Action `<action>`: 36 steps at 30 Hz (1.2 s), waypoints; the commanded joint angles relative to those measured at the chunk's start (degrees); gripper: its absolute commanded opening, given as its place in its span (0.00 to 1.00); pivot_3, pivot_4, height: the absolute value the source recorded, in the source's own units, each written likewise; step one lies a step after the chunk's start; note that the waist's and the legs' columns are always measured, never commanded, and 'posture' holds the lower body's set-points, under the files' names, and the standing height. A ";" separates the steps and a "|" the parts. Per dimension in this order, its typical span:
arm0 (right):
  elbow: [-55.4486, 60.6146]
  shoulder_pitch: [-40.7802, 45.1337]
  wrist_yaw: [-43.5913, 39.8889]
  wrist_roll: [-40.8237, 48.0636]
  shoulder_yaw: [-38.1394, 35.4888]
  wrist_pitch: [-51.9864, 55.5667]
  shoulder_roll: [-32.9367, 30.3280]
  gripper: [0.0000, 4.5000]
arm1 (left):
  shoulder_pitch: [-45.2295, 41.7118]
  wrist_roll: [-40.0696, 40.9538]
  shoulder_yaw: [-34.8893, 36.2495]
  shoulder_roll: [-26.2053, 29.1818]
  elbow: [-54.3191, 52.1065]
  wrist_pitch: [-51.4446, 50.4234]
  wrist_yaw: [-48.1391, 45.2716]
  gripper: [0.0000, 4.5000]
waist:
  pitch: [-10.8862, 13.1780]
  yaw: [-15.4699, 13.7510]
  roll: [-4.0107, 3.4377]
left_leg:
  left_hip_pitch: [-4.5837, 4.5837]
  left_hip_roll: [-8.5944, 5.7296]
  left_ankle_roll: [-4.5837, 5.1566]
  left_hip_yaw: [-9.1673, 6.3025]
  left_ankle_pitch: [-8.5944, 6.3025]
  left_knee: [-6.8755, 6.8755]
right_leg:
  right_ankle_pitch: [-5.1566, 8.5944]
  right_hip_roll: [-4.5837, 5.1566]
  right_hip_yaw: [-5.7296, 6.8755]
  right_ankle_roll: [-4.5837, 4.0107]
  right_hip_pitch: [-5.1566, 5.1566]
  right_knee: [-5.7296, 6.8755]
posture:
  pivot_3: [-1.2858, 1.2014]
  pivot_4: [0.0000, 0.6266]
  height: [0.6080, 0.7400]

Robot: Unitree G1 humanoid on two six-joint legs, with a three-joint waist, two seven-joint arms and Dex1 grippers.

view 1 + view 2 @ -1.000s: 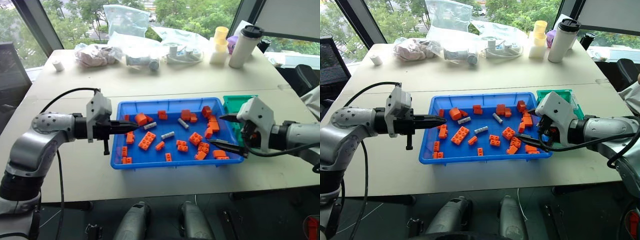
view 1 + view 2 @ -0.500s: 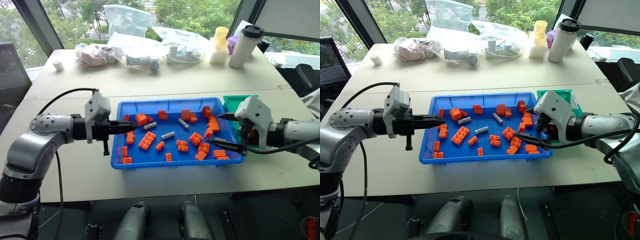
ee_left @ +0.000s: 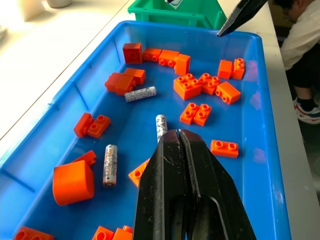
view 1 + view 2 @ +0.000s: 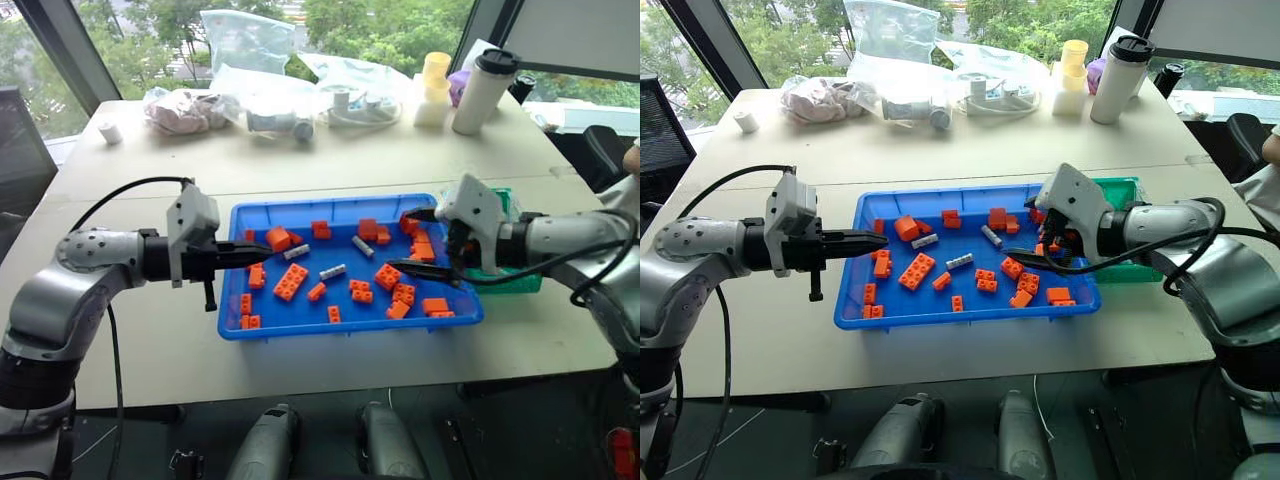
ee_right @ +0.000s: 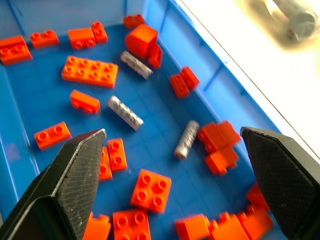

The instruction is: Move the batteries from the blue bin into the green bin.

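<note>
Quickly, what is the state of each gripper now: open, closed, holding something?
Left gripper: closed, holding nothing, over the large shallow blue plastic bin.
Right gripper: wide open, empty, over the same bin.

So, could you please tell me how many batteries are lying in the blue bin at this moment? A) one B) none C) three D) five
C: three batteries lie loose among the orange bricks on the floor of the blue bin, and the open right pincer hangs above them holding nothing.
</note>
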State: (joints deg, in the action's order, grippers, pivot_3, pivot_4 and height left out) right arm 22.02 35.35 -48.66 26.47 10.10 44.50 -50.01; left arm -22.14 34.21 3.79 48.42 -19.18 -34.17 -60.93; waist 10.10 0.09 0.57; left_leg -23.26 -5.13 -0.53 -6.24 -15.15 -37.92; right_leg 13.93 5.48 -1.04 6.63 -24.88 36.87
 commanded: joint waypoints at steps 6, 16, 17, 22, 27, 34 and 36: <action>-25.43 16.15 -4.27 -12.40 14.54 -9.70 17.92 0.99 | -0.06 0.24 4.00 1.39 -0.92 0.60 1.64 0.00 | 0.01 0.61 0.01 | -0.12 -0.05 -0.33 -0.04 0.19 0.04 | 0.00 -0.02 0.00 0.00 -0.19 0.07 | 0.52 0.24 1.00; -58.97 26.62 -5.43 -26.18 19.73 -27.87 33.61 0.99 | 2.78 0.92 6.34 1.66 -4.48 -0.45 4.56 0.00 | 0.01 0.96 0.01 | -0.12 -0.08 -0.46 0.01 0.26 0.12 | -0.01 -0.08 -0.07 -0.01 -0.34 0.15 | 0.52 0.24 1.00; -61.44 27.22 -5.22 -27.60 19.96 -29.57 34.40 0.99 | 2.87 1.01 6.36 1.61 -4.69 -0.50 4.79 0.00 | 0.01 0.95 0.00 | -0.12 -0.08 -0.47 0.00 0.27 0.13 | -0.01 -0.09 -0.08 -0.01 -0.35 0.16 | 0.52 0.24 1.00; -67.41 27.96 -6.74 -30.68 19.38 -32.90 36.88 0.99 | 3.41 0.82 6.40 1.74 -5.22 -0.39 5.55 0.00 | 0.00 1.15 -0.01 | -0.11 -0.07 -0.54 0.00 0.31 0.22 | -0.01 -0.12 -0.11 -0.01 -0.41 0.20 | 0.52 0.24 1.00; -68.97 27.69 -8.21 -32.06 18.57 -32.81 38.71 0.73 | 3.65 0.34 6.15 1.87 -5.33 0.08 5.95 0.00 | 0.00 1.28 -0.01 | -0.07 -0.06 -0.57 -0.01 0.33 0.27 | -0.01 -0.15 -0.13 -0.02 -0.43 0.25 | 0.52 0.24 1.00; -68.66 27.60 -7.58 -32.87 16.51 -30.91 40.10 0.00 | 3.08 0.03 5.60 1.61 -4.81 0.57 6.31 0.00 | 0.00 1.39 -0.01 | -0.06 -0.06 -0.61 -0.01 0.35 0.32 | -0.01 -0.16 -0.15 -0.02 -0.45 0.27 | 0.52 0.24 1.00; -66.35 27.38 -6.90 -33.04 15.43 -29.89 39.01 0.00 | 2.98 -0.03 5.42 1.54 -4.81 0.63 6.37 0.00 | 0.00 1.37 -0.01 | -0.07 -0.06 -0.61 -0.01 0.35 0.32 | -0.01 -0.16 -0.15 -0.02 -0.45 0.26 | 0.52 0.24 1.00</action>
State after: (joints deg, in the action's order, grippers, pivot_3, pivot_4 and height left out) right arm -46.81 62.32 -56.43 -6.04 27.34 13.71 -10.18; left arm -18.36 34.28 8.26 49.58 -22.75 -34.49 -54.69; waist 10.10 1.46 0.55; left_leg -23.33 -5.20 -1.14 -6.25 -14.80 -37.60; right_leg 13.92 5.32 -1.19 6.61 -25.33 37.14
